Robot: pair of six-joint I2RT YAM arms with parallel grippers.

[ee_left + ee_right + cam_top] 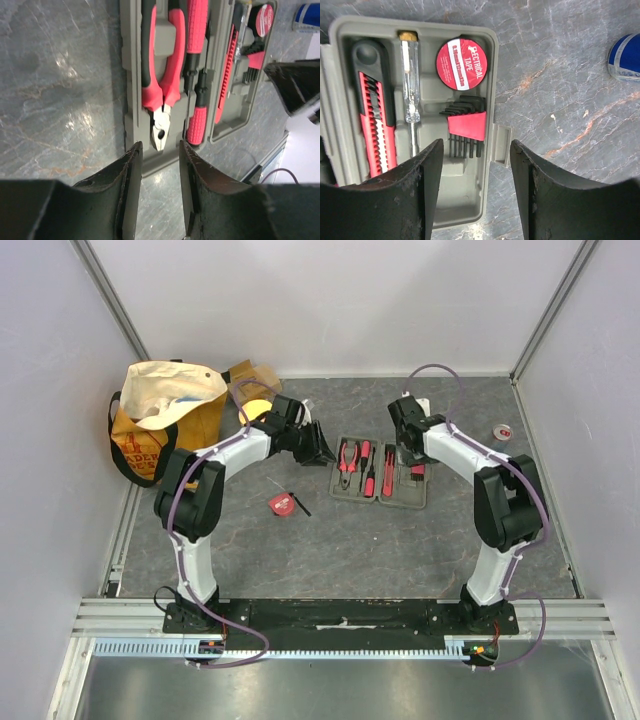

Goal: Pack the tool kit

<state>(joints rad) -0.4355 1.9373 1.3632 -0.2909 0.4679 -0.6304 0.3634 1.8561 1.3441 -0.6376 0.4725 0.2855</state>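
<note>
Top view: I've got the tool kit case [381,498] lying open and flat mid-table, between the two arm heads. Pliers [348,462] and red-handled screwdrivers [368,472] are in its left half. Left gripper [320,445] is just left of the case. Right gripper [410,455] is over the right half. A small red tape measure lies loose on the table [330,560], left of the case and apart from it, with a thin black piece beside it. Tote bag [160,420] is in the far-left corner, with a cardboard box [250,373] behind it.

Left wrist: fingers [127,190] are a little apart with nothing between them, above the table at the case's edge. The pliers are seated in their slot, nose toward the fingers, with two screwdrivers alongside.

Right wrist: fingers [415,200] are spread wide and empty, over the case's right half by its latch tab [502,145]. Seated in that half are a utility knife [372,120], a clear-handled tester screwdriver [410,80], an electrical tape roll [461,65] and hex keys [467,125] in a red holder. A blue-and-white can [625,57] is on the table to the right, clear of the case.
</note>
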